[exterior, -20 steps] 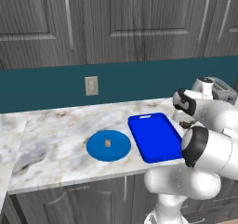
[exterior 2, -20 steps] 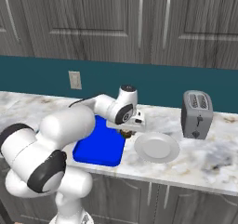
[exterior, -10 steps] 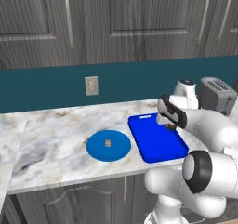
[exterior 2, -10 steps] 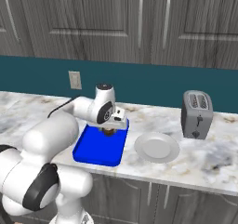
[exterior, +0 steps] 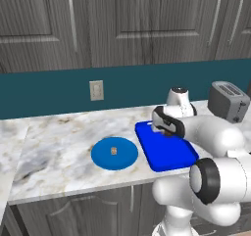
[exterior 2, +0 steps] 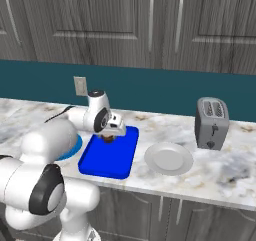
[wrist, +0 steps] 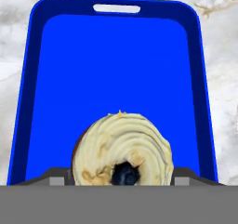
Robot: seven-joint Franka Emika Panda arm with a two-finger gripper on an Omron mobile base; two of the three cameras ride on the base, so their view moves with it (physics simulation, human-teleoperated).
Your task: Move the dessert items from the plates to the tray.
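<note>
A round cream-frosted dessert with a dark centre sat low in the hand view, pinched in the claw over the bright-blue rectangular tray. In the right base view, mid-frame, the claw hung just above the tray, arm bent low over the marbled tabletop. Left of the tray in the left base view, a small tan lump lay on the round blue plate. A pale round plate lay right of the tray.

Lower part of the cream-swirled dessert and the fingers, cut by the bottom band
</note>
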